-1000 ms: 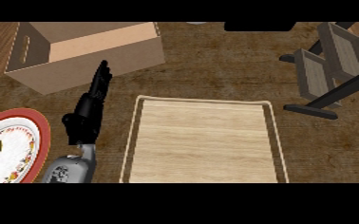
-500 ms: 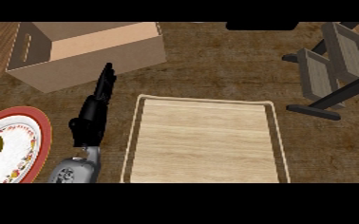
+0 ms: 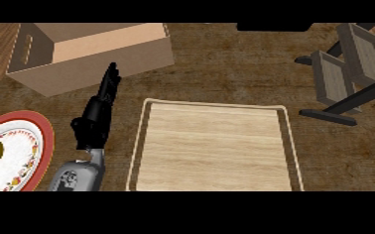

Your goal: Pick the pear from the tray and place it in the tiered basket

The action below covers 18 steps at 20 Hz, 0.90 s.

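At the far left, a red-rimmed plate (image 3: pixel 33 129) lies on the table (image 3: pixel 219 74). Next to it, the left hand (image 3: pixel 95 114) points away with fingers straight and pressed together, holding nothing. A cardboard box (image 3: pixel 88 54) sits behind it. The wooden tray (image 3: pixel 212 148) occupies the centre. The tiered basket (image 3: pixel 341 74) stands at the right. The pear cannot be seen.

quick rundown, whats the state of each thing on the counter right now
tray: flat, nothing on it, no pear in view
cardboard box: open at top
plate: flat, partly cut off at the view's left
tiered basket: upright, partly out of view
left hand: open, fingers straight, holding nothing
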Tool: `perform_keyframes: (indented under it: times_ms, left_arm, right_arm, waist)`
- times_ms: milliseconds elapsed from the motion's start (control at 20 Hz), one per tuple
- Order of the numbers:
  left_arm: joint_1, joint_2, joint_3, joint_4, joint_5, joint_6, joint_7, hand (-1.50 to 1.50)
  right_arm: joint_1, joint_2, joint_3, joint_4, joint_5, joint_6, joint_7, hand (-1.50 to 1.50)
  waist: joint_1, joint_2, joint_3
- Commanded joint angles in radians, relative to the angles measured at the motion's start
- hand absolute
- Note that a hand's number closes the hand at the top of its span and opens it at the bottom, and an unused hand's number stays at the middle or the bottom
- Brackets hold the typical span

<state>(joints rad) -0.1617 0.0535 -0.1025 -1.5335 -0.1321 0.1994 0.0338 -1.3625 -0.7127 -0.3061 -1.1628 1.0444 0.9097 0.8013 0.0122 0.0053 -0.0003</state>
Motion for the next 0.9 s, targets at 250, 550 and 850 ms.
perform_keyframes:
  times_ms: [250, 550, 850]
  left_arm:
    - [-0.007, 0.017, 0.019, -0.013, 0.002, -0.009, 0.018, 0.00]
    - [0.001, 0.006, 0.019, 0.020, -0.002, -0.004, -0.016, 0.00]
    - [0.015, -0.009, 0.007, -0.001, -0.013, 0.009, -0.019, 0.00]
  right_arm:
    - [0.044, 0.075, -0.217, 0.046, -0.077, -0.253, 0.060, -1.50]
    - [0.071, 0.041, -0.320, -0.011, -0.110, -0.418, 0.023, -1.50]
    - [0.044, -0.089, -0.407, -0.024, -0.095, -0.429, 0.128, -1.50]
  waist:
    - [-0.004, -0.005, 0.000]
    - [-0.013, -0.003, 0.001]
    - [-0.020, -0.007, 0.000]
